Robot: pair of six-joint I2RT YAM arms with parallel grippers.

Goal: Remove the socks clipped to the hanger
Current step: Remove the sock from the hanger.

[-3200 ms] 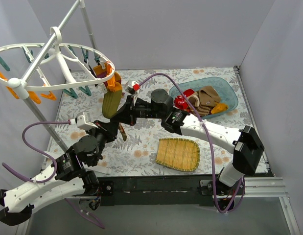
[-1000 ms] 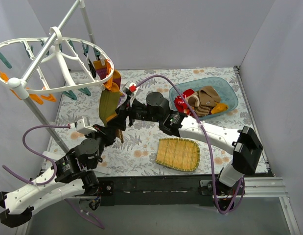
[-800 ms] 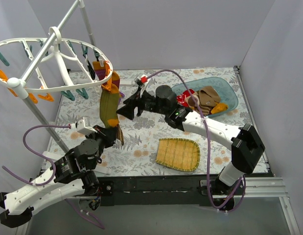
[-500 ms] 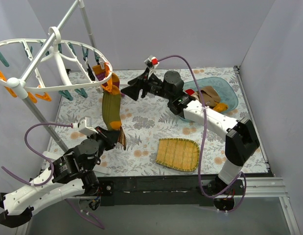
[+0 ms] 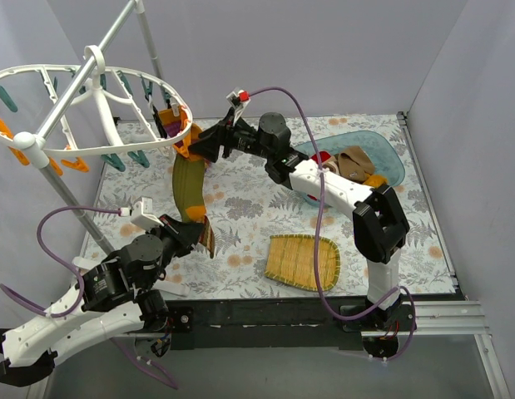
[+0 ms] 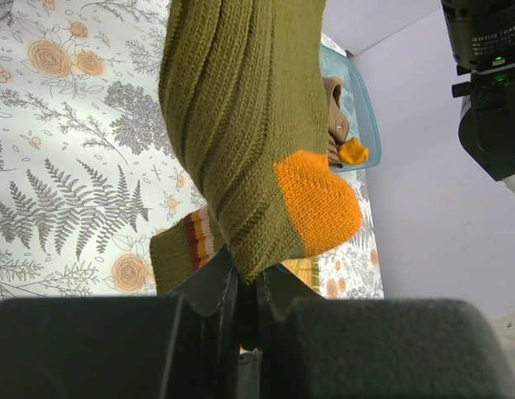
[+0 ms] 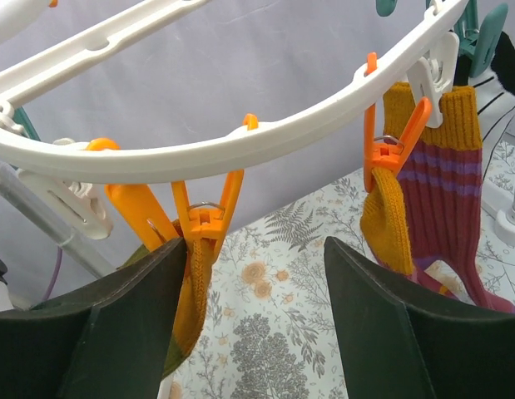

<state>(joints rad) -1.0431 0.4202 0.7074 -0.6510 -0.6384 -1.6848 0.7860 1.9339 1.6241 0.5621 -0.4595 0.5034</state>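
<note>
- Unclipping is the step in hand. One olive sock (image 6: 232, 125) with an orange patch hangs from the rim of the hanger (image 7: 265, 137), pinned there by an orange clip (image 7: 205, 218).
- Your left gripper (image 6: 247, 287) is closed tight on the lower end of that sock, its fingers pinching the knit with no gap showing. In the top view the sock runs up from it to the clip, above the table (image 5: 249, 224).
- Your right gripper (image 7: 253, 249) is spread wide and holds nothing. It sits just under the hanger rim. The clip is close to the finger at the left of the wrist view, not centred between the two.
- Next, as I judge it, you need to shift the right gripper so the clip's upper handles sit squarely between its fingers. Then squeeze to open the clip's mouth while the left gripper draws the sock down and away.
- Mind the neighbour: a striped sock (image 7: 444, 183), mustard and purple, hangs from a second orange clip (image 7: 390, 141) just beside, and you should not catch it.
- Several socks lie in the blue tray (image 5: 390, 166) at the far right of the table, so the job looks partly done. At least these two are on the hanger.
</note>
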